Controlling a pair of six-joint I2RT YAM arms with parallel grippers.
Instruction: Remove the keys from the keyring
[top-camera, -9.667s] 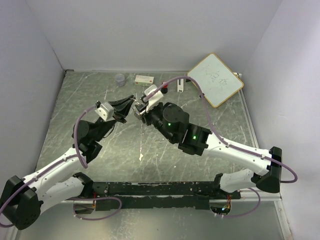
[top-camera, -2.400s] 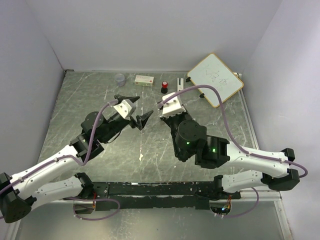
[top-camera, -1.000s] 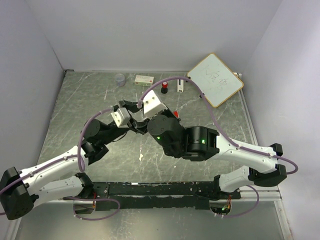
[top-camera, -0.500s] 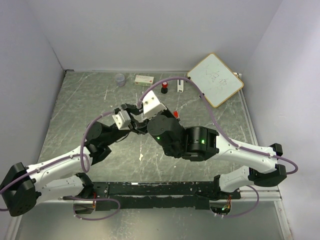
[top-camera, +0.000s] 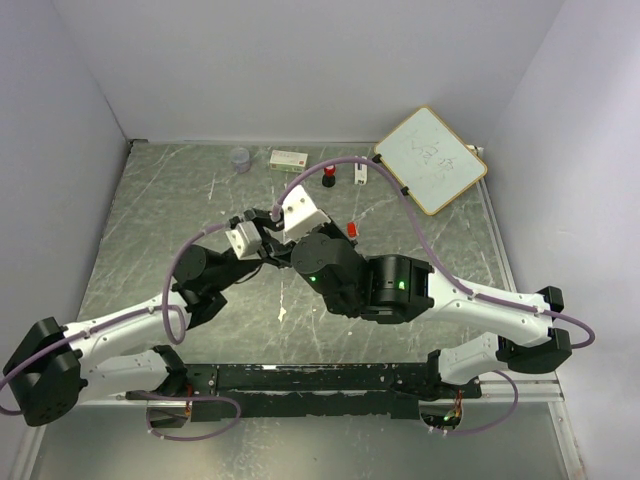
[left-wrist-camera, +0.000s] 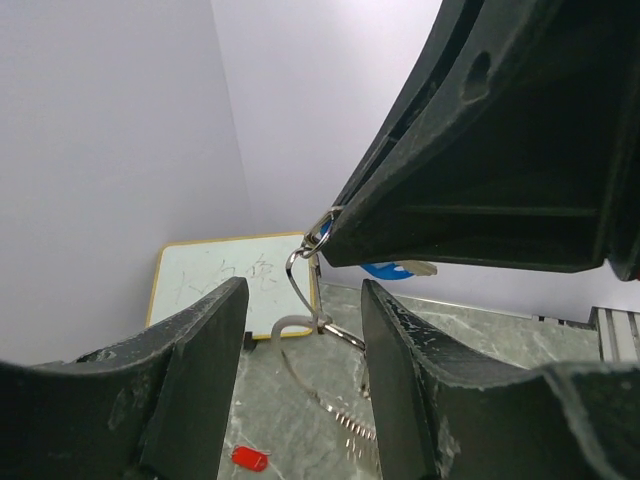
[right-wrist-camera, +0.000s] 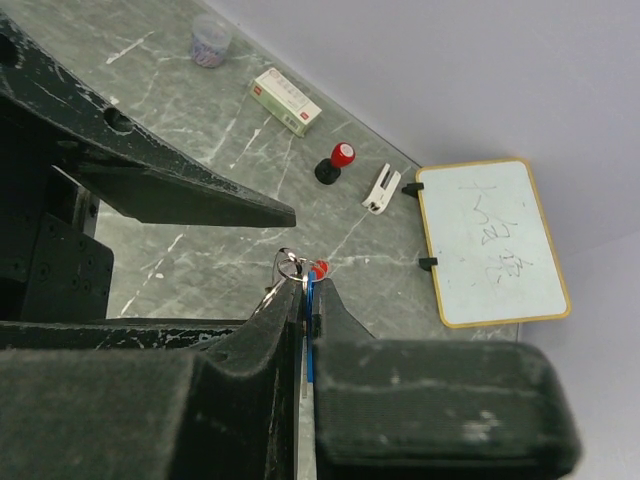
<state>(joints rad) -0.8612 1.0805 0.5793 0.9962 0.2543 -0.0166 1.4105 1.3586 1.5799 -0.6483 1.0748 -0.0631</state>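
My right gripper (right-wrist-camera: 308, 285) is shut on the blue key (right-wrist-camera: 309, 310), which is held edge-on between its pads. The thin silver keyring (right-wrist-camera: 289, 267) sticks out at the fingertips. In the left wrist view the keyring (left-wrist-camera: 297, 290) and its dangling silver pieces hang from the right gripper's tip, with the blue key (left-wrist-camera: 395, 268) just behind. My left gripper (left-wrist-camera: 302, 300) is open, one finger on either side of the hanging ring and touching nothing. The red key (top-camera: 351, 229) lies loose on the table, also visible as the red key (left-wrist-camera: 250, 458) below the ring.
A whiteboard (top-camera: 430, 158) leans at the back right. Along the back edge stand a black stamp with a red top (top-camera: 328, 179), a small white clip-like piece (top-camera: 361, 174), a small box (top-camera: 288, 158) and a clear cup (top-camera: 240, 159). Both arms meet above mid-table.
The left gripper has moved in towards the right gripper's tip and its fingers have opened around the hanging ring. The right gripper has closed on the blue key.
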